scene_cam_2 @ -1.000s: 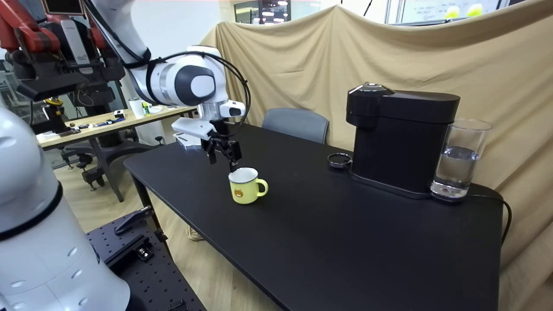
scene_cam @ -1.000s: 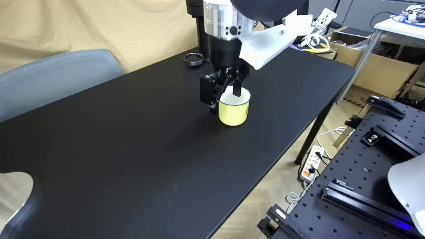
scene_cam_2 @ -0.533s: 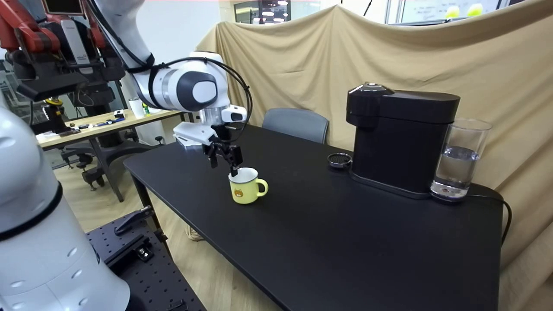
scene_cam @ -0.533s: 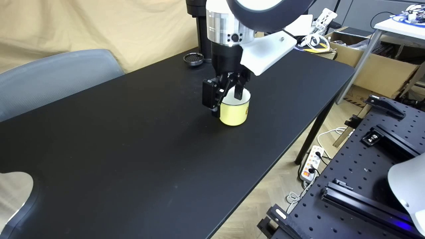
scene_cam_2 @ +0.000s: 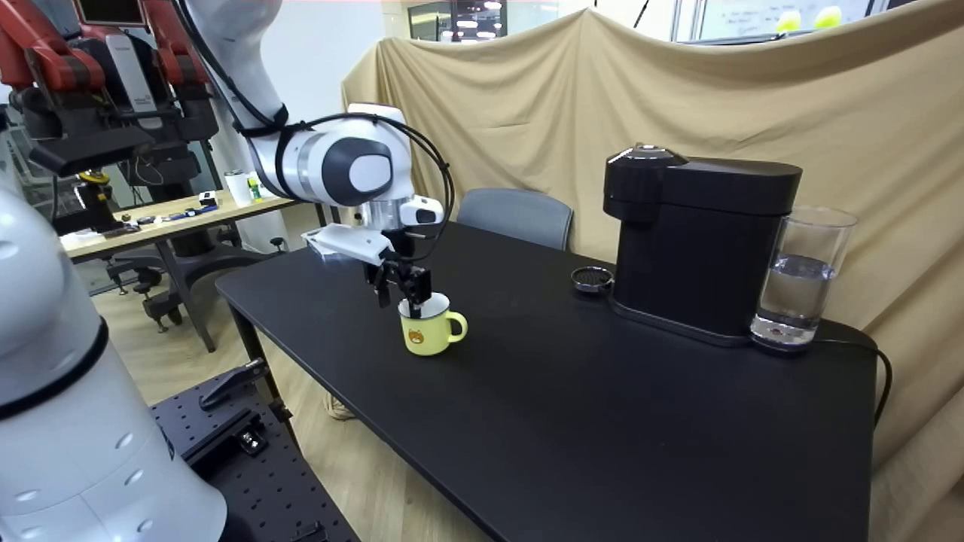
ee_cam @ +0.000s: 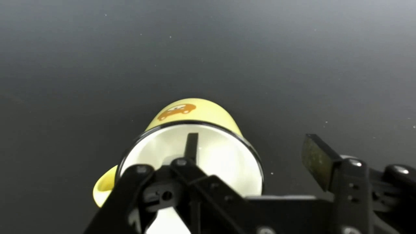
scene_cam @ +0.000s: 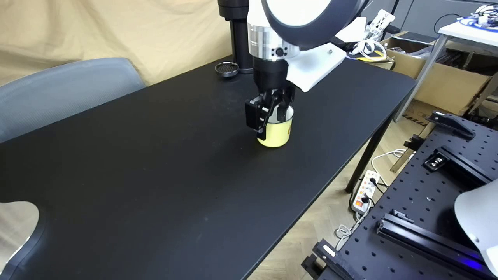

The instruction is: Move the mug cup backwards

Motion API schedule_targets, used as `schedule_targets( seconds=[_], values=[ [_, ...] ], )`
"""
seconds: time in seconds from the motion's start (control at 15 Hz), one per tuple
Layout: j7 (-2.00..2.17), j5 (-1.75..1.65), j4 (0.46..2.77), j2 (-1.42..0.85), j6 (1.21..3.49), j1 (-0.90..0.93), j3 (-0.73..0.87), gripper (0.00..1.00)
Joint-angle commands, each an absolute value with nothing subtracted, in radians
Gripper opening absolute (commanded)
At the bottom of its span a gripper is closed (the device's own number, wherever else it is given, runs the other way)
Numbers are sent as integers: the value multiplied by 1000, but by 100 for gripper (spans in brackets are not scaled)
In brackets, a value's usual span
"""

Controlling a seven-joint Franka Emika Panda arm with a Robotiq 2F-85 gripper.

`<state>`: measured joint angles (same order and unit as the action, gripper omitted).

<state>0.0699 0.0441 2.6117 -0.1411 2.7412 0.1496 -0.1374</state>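
Mug cup [scene_cam_2: 425, 336]: pale yellow, white interior, dark-edged rim, brown animal-face motif, side handle [scene_cam_2: 464, 327]; standing upright on the black tabletop [scene_cam_2: 640, 421], nearer the long edge on the robot's side. Hand [ee_cam: 256, 152]: black, two-fingered, directed downward; fingers [ee_cam: 320, 162] spread well apart, one in the mouth of the mug cup, its counterpart outside and apart from the wall; contact of the inner one cannot be told. Small round piece [scene_cam_2: 592, 279]: metal rim, dark perforated top; beside the foot of a black coffee machine [scene_cam_2: 700, 248]. Clear vessel [scene_cam_2: 802, 278]: part-filled with liquid, directly beside that machine. Grey chair [scene_cam_2: 516, 217]: at the opposite long edge, before hung beige cloth [scene_cam_2: 520, 113].
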Motion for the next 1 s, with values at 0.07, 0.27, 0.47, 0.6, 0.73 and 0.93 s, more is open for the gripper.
schedule_targets(
  seconds=[0.07, 0.27, 0.47, 0.6, 0.73, 0.93],
  values=[
    [34, 51, 2576, -181, 2746, 131, -135, 45],
    [23, 57, 2571, -186, 2745, 125, -136, 25],
    [21, 58, 2570, -188, 2744, 122, -136, 5],
    [22, 56, 2569, -185, 2744, 121, -135, 0],
    [21, 61, 2571, -182, 2744, 118, -135, 3],
    [26, 56, 2568, -176, 2739, 118, -130, 3]
  ],
)
